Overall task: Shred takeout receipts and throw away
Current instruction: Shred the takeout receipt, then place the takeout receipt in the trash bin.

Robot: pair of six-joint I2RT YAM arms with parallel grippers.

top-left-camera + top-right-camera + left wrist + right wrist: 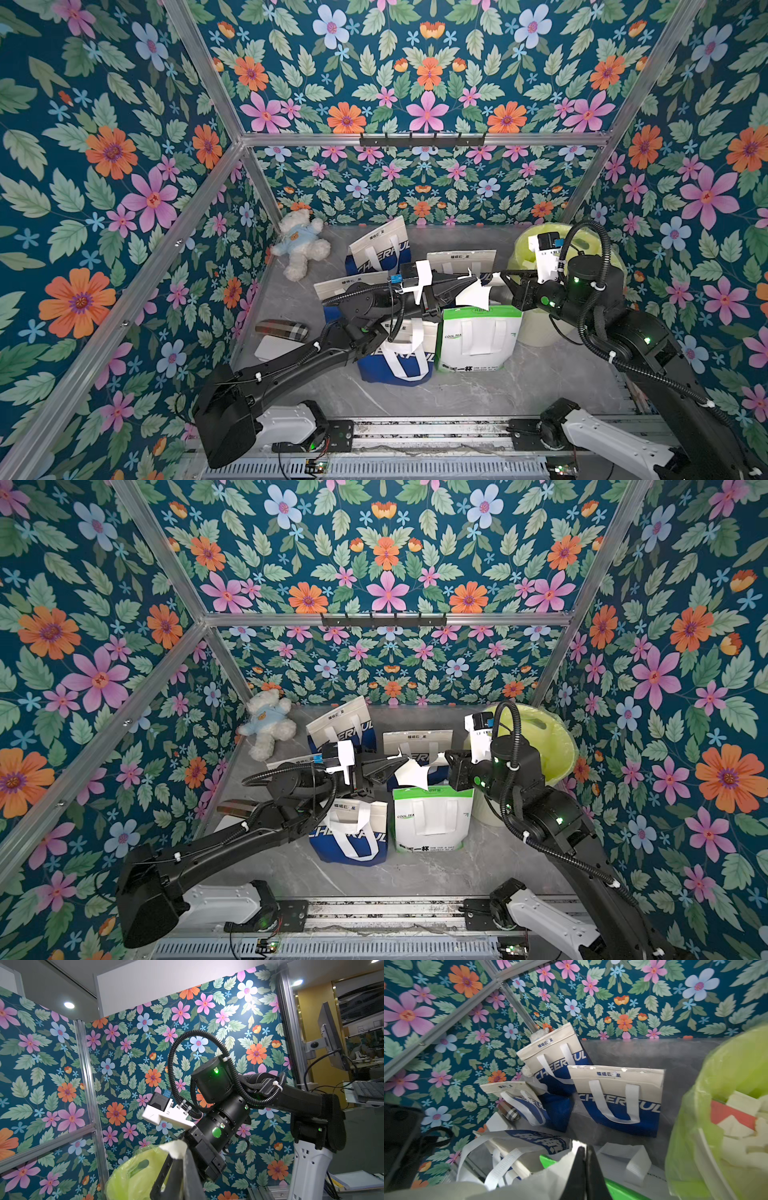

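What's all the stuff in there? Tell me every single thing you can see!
teddy bear: one, white with a light blue top, back left corner
blue bags: four, blue and white, middle of the table
green bag: one, green and white, front, right of the blue bags
bin: one, yellow-green liner, back right
paper scraps: several, white, inside the bin
pouch: one, checked brown, left side
flat box: one, white, next to the pouch
hook rack: one, black, on the back wall
receipt: one, white, in the air above the green bag
left fingers: black, shut on the receipt
right fingers: black, shut on the receipt
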